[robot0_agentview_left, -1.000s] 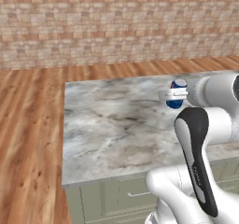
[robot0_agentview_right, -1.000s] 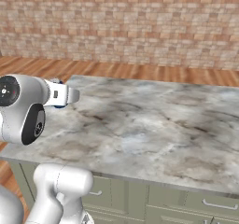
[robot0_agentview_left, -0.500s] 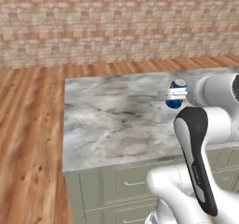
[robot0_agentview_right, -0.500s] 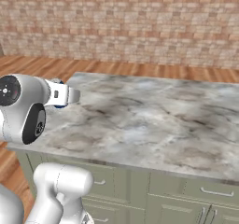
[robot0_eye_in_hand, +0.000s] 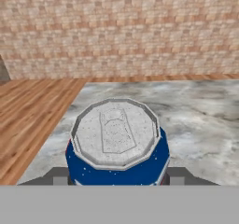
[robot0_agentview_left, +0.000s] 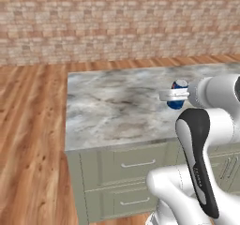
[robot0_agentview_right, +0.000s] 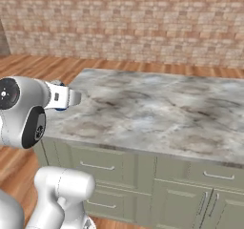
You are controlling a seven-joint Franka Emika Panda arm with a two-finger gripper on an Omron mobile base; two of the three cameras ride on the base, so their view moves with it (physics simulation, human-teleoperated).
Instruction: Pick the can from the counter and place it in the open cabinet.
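We have the gripper [robot0_eye_in_hand: 116, 180] clamped on the blue drinks can [robot0_eye_in_hand: 116, 146], one dark finger tip [robot0_eye_in_hand: 58, 176] on each side, and the can is lifted above the marbled counter [robot0_agentview_left: 112, 109]. We judge the carry to the cabinet should keep the can upright, moving slowly with the jaws firm.

We see the hand [robot0_agentview_left: 172, 95] gripping the blue can [robot0_agentview_left: 178, 93] above the worktop [robot0_agentview_left: 117, 107], near its left edge.
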